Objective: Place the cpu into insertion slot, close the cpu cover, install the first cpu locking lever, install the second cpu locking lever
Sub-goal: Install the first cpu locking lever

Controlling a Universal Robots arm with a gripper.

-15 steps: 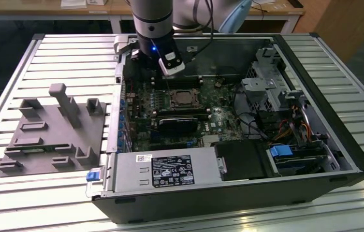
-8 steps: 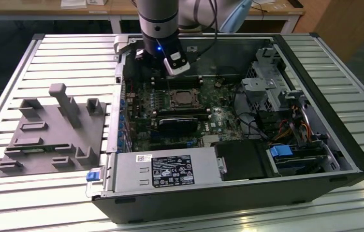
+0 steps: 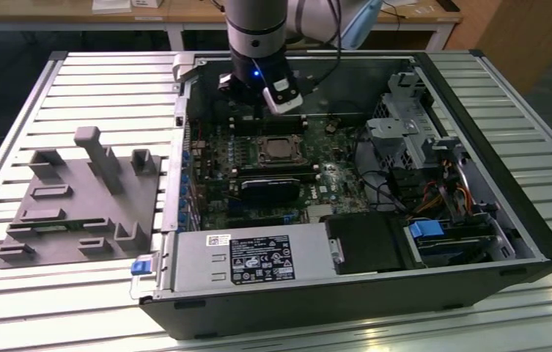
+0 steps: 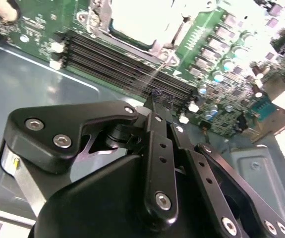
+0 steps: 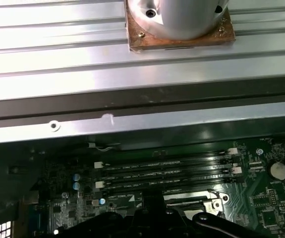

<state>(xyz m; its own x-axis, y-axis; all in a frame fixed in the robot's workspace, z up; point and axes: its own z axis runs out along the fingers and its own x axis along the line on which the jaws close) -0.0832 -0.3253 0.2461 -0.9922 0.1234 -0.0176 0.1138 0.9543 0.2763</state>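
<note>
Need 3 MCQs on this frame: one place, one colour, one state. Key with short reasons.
1. The grey fixture lies:
A) inside the computer case
B) at the exterior view's left of the case
C) at the exterior view's right of the case

2. The circuit board is:
A) red
B) green
C) white

3. The cpu is:
A) seated in the insertion slot
B) loose outside the case
C) propped against the case wall

Key:
1 B, the fixture stands outside the case on that side.
2 B, green shows all around the slot.
3 A, its pale top lies flat within the slot's metal rim.
</note>
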